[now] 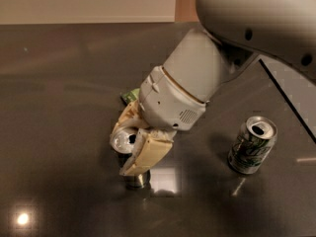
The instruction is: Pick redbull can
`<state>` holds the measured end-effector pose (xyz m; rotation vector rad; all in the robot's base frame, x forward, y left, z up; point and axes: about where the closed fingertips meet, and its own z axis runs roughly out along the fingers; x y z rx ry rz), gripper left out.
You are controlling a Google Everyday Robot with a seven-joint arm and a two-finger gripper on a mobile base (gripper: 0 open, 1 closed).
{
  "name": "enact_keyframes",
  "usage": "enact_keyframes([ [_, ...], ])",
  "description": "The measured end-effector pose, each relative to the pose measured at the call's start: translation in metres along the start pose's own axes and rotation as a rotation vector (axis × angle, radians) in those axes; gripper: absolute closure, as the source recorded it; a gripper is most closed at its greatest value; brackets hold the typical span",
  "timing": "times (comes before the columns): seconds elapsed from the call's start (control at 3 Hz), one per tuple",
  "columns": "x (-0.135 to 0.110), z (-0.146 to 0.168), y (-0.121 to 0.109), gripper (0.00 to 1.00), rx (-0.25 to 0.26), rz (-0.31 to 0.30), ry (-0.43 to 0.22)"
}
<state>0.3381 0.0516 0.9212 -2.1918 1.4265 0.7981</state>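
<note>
The redbull can [135,177] is held just off the dark table [59,83], left of centre. Its silver top [123,140] shows between the fingers and its dark lower body shows below them. My gripper [126,149] comes down on it from the upper right. One cream finger [147,153] lies across the can's front and the other [122,121] is behind it. The jaws are closed against the can's upper part. The can's middle is hidden by the front finger.
A wider white-green-black can [252,144] stands upright to the right, apart from the gripper. A green packet [131,95] peeks out behind the wrist. The table's right edge [289,102] runs diagonally near the wide can. The large white arm [256,19] fills the upper right.
</note>
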Motion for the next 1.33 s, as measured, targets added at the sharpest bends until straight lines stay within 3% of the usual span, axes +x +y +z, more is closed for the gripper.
enact_keyframes([
  [0.33,-0.004,-0.031,-0.011,1.0,0.04,0.013,0.007],
  [0.67,-0.01,-0.059,-0.019,1.0,0.078,0.017,0.015],
  [1.0,-0.027,-0.098,-0.018,1.0,0.123,-0.018,-0.017],
  [1.33,-0.027,-0.098,-0.018,1.0,0.123,-0.018,-0.017],
])
